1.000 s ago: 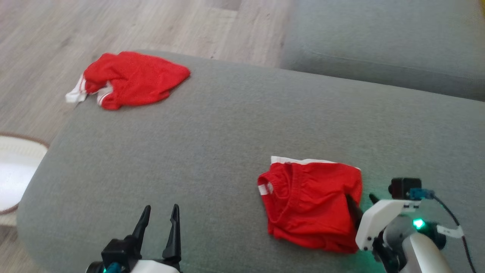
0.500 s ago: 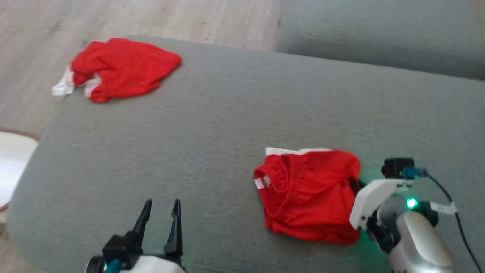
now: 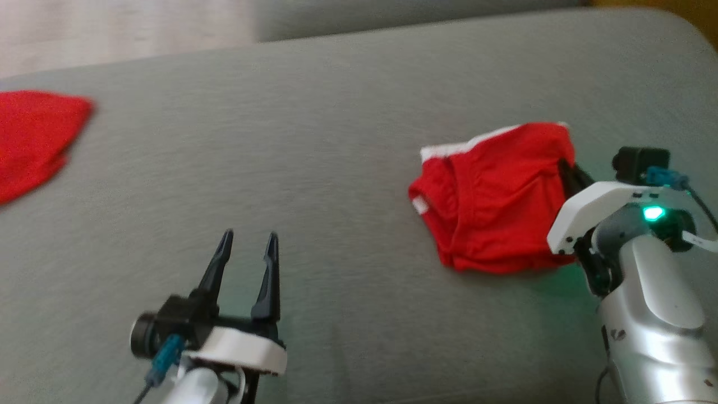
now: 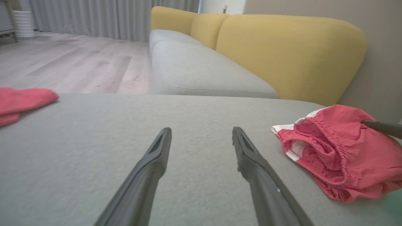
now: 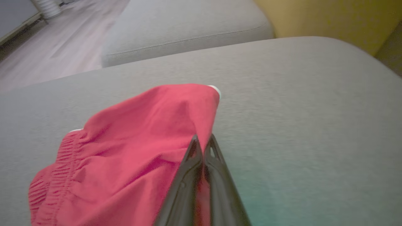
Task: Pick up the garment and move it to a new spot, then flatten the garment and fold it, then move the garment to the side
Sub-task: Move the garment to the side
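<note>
Logged red garment (image 3: 493, 207) at right centre of head view, bunched on grey sofa cushion (image 3: 336, 140), with white trim along its upper left edge and elastic waistband facing frame left.

Found right gripper (image 5: 202, 141) pressed together on a fold of that cloth. Seen in right wrist view as two dark fingers closed at bottom centre, with red fabric pinched between them and tented up toward the tips. Confirmed in left wrist view at right edge of frame, as one dark finger entering the top of the cloth from the side.

Saw lower hem touching cushion. Could not tell whether the rest is clear of it.

Noted green light (image 3: 652, 213) on right wrist and a green cast on cushion just below the garment.

Placed left gripper (image 3: 249, 235) at lower left of head view, fingers spread wide with nothing between them, over bare cushion and well apart from the garment.

Recorded second red garment (image 3: 33, 140) at left edge of head view, on same cushion, far from both grippers.

Spotted in left wrist view yellow backrest (image 4: 282, 47) at upper right, pale wood floor (image 4: 78, 62) at upper left, grey curtains (image 4: 94, 18) along top.
</note>
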### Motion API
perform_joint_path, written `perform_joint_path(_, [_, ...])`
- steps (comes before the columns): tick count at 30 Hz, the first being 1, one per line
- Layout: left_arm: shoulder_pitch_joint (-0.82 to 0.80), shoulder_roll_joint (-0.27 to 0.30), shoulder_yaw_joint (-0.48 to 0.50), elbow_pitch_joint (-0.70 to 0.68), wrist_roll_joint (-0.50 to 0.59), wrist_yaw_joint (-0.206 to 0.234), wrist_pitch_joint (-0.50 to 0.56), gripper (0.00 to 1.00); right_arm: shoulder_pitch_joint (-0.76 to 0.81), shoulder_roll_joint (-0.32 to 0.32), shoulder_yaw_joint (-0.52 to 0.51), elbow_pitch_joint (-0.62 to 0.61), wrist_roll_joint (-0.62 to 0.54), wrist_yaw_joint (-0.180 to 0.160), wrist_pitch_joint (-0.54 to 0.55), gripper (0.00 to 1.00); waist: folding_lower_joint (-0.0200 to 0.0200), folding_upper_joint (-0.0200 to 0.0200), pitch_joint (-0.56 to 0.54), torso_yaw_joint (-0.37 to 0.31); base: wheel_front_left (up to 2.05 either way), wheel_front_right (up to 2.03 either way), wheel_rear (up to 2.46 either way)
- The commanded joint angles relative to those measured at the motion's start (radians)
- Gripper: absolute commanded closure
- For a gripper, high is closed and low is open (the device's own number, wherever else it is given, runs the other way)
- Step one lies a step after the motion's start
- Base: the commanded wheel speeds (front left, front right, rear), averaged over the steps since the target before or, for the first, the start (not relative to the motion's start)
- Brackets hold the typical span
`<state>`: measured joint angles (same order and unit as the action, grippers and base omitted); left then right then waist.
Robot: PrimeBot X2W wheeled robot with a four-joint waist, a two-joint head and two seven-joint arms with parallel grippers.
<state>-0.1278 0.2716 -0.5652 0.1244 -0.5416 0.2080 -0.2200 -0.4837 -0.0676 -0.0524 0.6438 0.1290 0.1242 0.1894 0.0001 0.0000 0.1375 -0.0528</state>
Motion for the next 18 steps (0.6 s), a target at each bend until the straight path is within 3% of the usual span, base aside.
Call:
perform_joint_path(1, [-0.06, 0.015, 0.027, -0.036, 0.015, -0.002, 0.003, 0.0, -0.048, -0.002, 0.012, -0.041, -0.016, 0.007, -0.02, 1.0, -0.0001, 0.0, 0.09, -0.159, 0.0, 0.0, 0.0])
perform_joint_path(5, [-0.096, 0.025, 0.019, -0.046, 0.03, -0.005, 0.023, 0.0, -0.066, 0.005, 0.004, -0.037, -0.013, 0.007, -0.041, 1.0, -0.0001, 0.0, 0.123, -0.234, 0.0, 0.0, 0.0])
perform_joint_path(9, [-0.116, 0.031, 0.012, -0.054, 0.038, -0.004, 0.04, 0.0, -0.081, 0.011, 0.013, -0.023, -0.007, 0.007, -0.063, 1.0, -0.0001, 0.0, 0.14, -0.264, 0.0, 0.0, 0.0])
perform_joint_path(18, [-0.119, 0.039, 0.019, -0.072, 0.032, 0.006, 0.044, 0.0, -0.179, -0.016, 0.033, 0.034, -0.055, 0.007, -0.099, 1.0, -0.0001, 0.0, 0.144, -0.196, 0.0, 0.0, 0.0])
